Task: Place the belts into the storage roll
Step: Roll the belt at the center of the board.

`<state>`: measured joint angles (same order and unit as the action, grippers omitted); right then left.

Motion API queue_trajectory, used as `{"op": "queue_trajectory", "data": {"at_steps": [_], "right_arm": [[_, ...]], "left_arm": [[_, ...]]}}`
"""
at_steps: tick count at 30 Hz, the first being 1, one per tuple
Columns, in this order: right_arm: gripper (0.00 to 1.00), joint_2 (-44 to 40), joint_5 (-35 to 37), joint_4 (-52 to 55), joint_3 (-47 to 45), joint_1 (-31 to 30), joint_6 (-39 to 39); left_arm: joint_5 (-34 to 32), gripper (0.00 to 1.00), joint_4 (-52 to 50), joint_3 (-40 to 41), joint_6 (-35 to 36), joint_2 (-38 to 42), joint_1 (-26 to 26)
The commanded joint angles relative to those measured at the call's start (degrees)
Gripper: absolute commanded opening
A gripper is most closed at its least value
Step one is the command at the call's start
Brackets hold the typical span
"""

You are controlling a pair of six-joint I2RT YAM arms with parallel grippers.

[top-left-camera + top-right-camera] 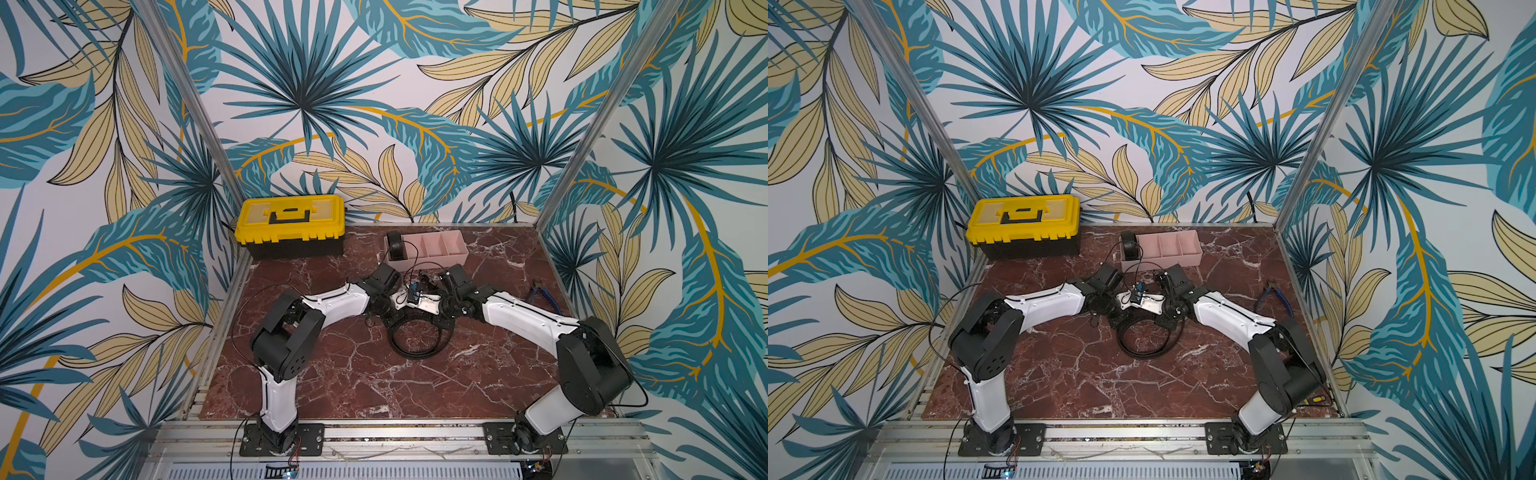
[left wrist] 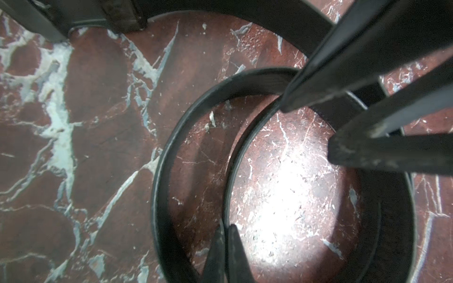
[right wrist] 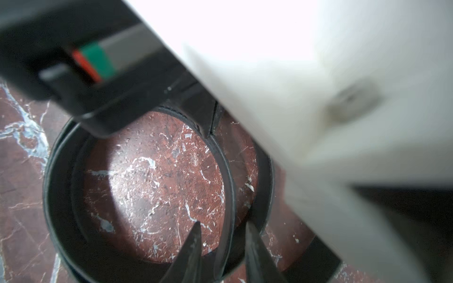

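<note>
Right wrist view, unlike top views, shows belt (image 3: 57, 196) between right hand (image 3: 223, 226) fingers.

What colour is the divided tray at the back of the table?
The tray is pale pink; it shows best in a top view.

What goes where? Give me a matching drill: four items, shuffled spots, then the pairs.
Items:
1. coiled belt
2. loose belt
3. yellow toolbox
4. blue-handled pliers

Spots:
a. far left corner of the table
b. end compartment of the pink tray
c. near the table's right edge
d. open loop mid-table, in front of the tray

Pairs: 1-b, 2-d, 3-a, 4-c
</note>
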<state>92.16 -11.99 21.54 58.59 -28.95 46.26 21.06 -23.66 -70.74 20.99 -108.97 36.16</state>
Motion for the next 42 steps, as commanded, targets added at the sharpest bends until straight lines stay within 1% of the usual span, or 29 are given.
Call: {"op": "queue_trajectory", "data": {"at_steps": [1, 4, 6, 12, 14, 19, 21, 23, 25, 27, 29, 32, 38, 42], "right_arm": [[0.30, 2.9, 2.0, -2.2, -1.5, 0.1, -1.1], [0.30, 3.8, 2.2, -2.4, -1.9, 0.1, -0.2], [0.29, 3.8, 2.5, -2.8, -2.3, 0.1, -1.0], [0.28, 3.9, 5.7, -3.8, -4.8, 0.1, -0.2], [0.28, 4.1, 7.6, -4.9, -4.7, 0.1, -1.4], [0.28, 4.3, 12.1, -6.2, -4.4, 0.1, -1.0], [0.31, 4.0, 12.1, -6.8, -4.2, 0.2, -1.3], [0.31, 3.0, 9.9, -7.2, -4.2, 0.1, -1.3], [0.32, 1.5, 8.5, -11.1, -5.3, 0.1, -1.9], [0.33, 1.8, 8.1, -10.1, -4.8, 0.1, -1.3], [0.33, 2.9, 9.2, -7.6, -3.7, 0.1, -1.4], [0.33, 3.0, 9.0, -7.9, -4.1, 0.1, -1.3], [0.33, 5.0, 12.3, -7.4, -3.9, 0.1, -2.8], [0.46, 3.1, 11.5, -10.8, -5.0, 0.2, -3.7]], "left_arm": [[2.1, 0.00, 0.2, 1.0, -0.1, 1.5, 0.4], [2.1, 0.00, 0.8, 1.9, -0.2, 2.0, 0.4], [2.5, 0.00, 1.0, 2.4, -0.5, 2.3, 0.2], [3.2, 0.00, 1.4, 3.2, -1.0, 2.5, 0.1], [3.1, 0.00, 1.4, 3.4, -0.6, 2.7, 0.2], [3.5, 0.00, 1.4, 3.5, 0.1, 3.0, 0.5], [3.4, 0.00, 1.3, 3.4, 0.5, 3.1, 0.8], [3.3, 0.00, 1.2, 3.4, 0.5, 3.0, 1.0], [3.2, 0.00, 1.2, 3.4, 0.5, 2.9, 1.1], [3.2, 0.00, 1.3, 3.5, 0.3, 2.9, 1.2], [3.4, 0.00, 1.3, 3.4, 0.3, 3.0, 1.1], [3.2, 0.00, 1.4, 3.4, 0.2, 3.0, 1.2], [3.1, 0.00, 1.3, 3.4, -0.1, 3.4, 1.2], [3.2, 0.00, 1.3, 3.4, -0.2, 3.5, 1.2]]}}
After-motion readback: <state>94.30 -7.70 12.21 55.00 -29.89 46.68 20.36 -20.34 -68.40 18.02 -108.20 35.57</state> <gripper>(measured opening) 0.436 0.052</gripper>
